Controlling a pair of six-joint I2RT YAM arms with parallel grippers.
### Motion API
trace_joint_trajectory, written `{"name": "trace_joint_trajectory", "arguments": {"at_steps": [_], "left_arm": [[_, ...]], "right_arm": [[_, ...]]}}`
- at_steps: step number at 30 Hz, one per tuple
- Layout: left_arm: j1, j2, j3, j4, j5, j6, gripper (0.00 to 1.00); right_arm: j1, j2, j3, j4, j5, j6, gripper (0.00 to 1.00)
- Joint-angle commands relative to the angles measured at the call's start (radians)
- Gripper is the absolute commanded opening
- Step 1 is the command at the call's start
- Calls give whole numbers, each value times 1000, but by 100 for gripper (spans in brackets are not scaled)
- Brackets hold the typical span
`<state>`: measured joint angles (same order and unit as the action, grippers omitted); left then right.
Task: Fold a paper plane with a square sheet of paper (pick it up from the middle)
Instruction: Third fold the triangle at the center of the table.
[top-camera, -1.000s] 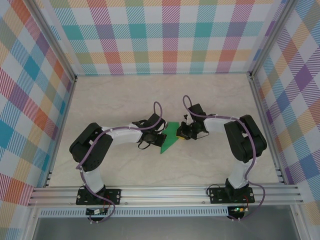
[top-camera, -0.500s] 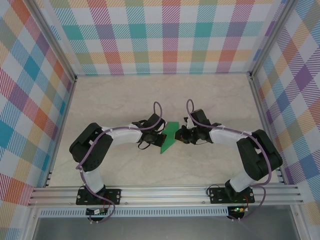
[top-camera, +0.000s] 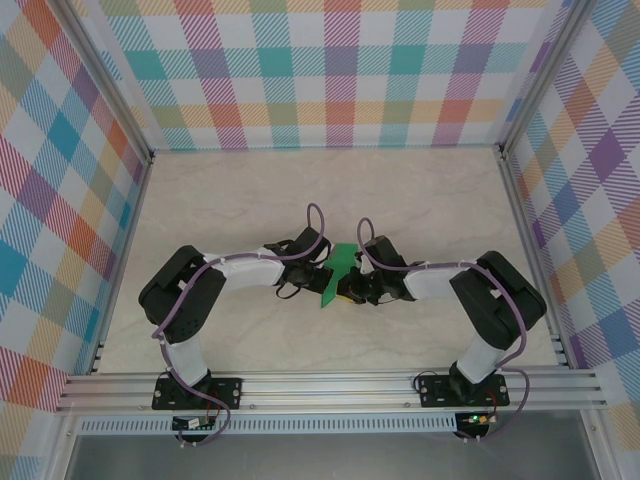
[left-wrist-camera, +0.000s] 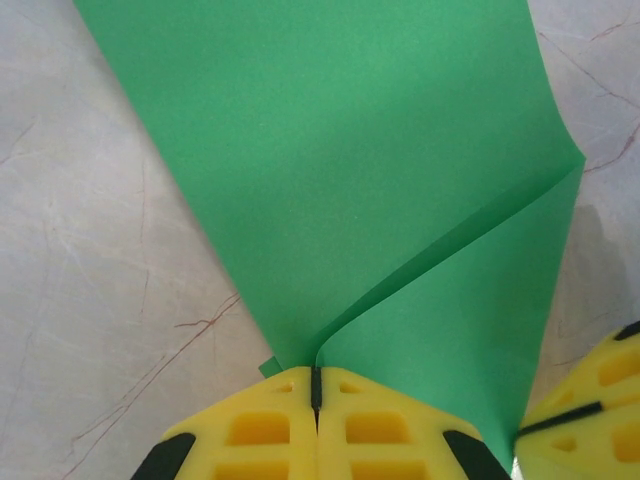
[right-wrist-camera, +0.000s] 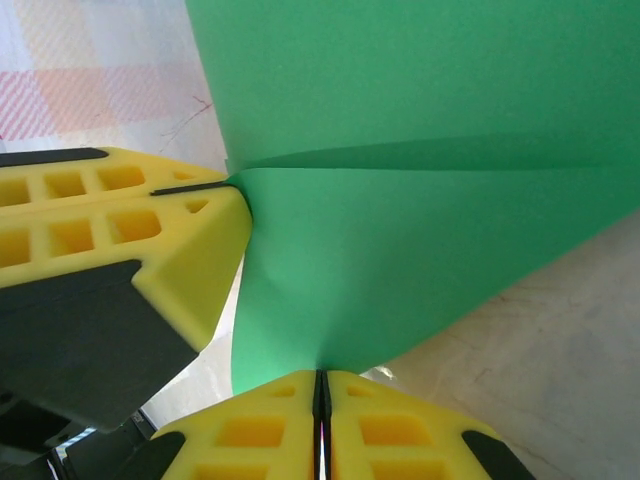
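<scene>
The square sheet of paper is bright green and folded to a pointed shape, lying mid-table between both arms. My left gripper is shut on its left edge; in the left wrist view the yellow fingertips pinch a raised fold of the paper. My right gripper is slightly open at the sheet's lower right edge. In the right wrist view the jaws are at the paper, which bows upward between the two grippers. The left gripper's fingers sit close beside.
The marble-patterned table stretches beyond the paper to the plaid walls. An aluminium rail runs along the near edge by the arm bases. The two grippers are almost touching.
The right gripper has swung left and nearer, from the paper's right side down to its lower right edge. The left gripper has stayed put.
</scene>
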<state>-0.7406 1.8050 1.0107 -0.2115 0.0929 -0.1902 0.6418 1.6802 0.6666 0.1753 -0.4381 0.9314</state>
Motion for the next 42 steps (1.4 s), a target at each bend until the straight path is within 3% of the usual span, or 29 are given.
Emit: {"name": "trace_joint_trajectory", "arguments": {"at_steps": [1, 18, 30, 42], "left_arm": [[11, 52, -26, -28, -13, 0, 0], [11, 57, -28, -31, -18, 3, 0], [11, 57, -26, -33, -23, 0, 0], [12, 61, -33, -29, -25, 3, 0]], "right_arm": [[7, 33, 5, 86, -24, 19, 11], [39, -13, 1, 66, -1, 23, 12], [53, 95, 17, 25, 26, 37, 11], [84, -40, 7, -11, 58, 27, 13]]}}
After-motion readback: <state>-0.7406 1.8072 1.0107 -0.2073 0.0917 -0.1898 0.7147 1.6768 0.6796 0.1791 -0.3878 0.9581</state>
